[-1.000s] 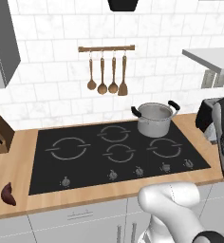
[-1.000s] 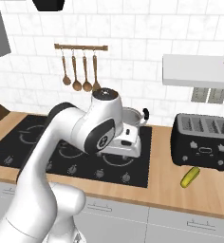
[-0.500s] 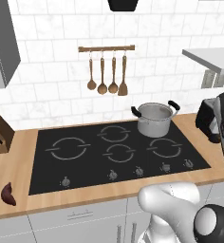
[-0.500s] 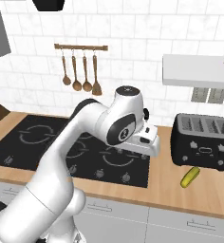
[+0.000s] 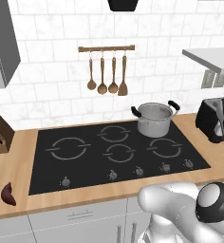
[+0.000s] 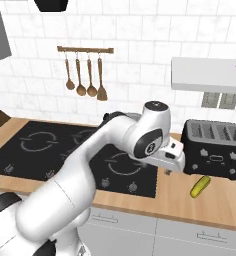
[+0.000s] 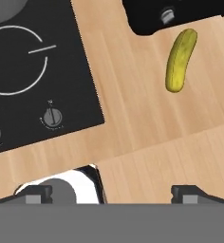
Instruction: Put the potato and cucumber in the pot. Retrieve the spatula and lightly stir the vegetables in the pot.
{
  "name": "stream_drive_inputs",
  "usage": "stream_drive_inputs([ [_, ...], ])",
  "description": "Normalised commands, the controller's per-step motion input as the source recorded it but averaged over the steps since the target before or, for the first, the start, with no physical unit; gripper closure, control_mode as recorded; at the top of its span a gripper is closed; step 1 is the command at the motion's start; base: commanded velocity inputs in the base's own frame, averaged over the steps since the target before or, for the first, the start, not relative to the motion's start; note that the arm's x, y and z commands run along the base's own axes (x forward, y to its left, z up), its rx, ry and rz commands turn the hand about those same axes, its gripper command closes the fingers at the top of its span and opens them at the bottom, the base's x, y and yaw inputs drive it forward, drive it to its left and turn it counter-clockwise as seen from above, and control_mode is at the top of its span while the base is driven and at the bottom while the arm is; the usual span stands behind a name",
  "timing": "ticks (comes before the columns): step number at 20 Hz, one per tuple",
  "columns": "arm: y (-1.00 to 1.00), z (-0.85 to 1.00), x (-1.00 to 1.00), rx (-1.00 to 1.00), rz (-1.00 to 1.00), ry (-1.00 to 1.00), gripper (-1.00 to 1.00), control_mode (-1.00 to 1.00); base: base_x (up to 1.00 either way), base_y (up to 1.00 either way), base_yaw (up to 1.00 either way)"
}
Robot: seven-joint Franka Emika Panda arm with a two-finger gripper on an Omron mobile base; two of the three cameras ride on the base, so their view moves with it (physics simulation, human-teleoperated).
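- The cucumber (image 7: pixel 181 60) lay on the wooden surface (image 7: pixel 147 142) at about 1 o'clock in the hand view, just beside the black toaster (image 6: pixel 213 148).
- It looked small, firm and light, with smooth skin likely to slip; its curve suggested a pinch across the thick middle.
- The gripper (image 7: pixel 111 194) hung above bare wood, its fingers (image 7: pixel 193 193) spread wide, holding nothing.
- The pot (image 5: pixel 155 117) stood on the cooktop's rear burner, well apart.

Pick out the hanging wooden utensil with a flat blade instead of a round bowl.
The spatula, rightmost on the wall rail: flat, broad blade, while the three spoons beside it end in round bowls.
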Motion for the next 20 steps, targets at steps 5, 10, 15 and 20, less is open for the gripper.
stream_drive_inputs([
  [5,-0.43,-0.17,0.21,0.00,0.00,0.03,-1.00,-1.00,0.00,0.00,0.00],
  [10,-0.50,-0.08,0.17,0.00,0.00,0.03,-1.00,-1.00,0.00,0.00,0.00],
  [15,-0.37,0.00,0.06,0.00,0.00,0.00,-1.00,-1.00,0.00,0.00,0.00],
  [20,-0.25,-0.05,0.00,0.00,0.00,0.00,-1.00,-1.00,0.00,0.00,0.00],
])
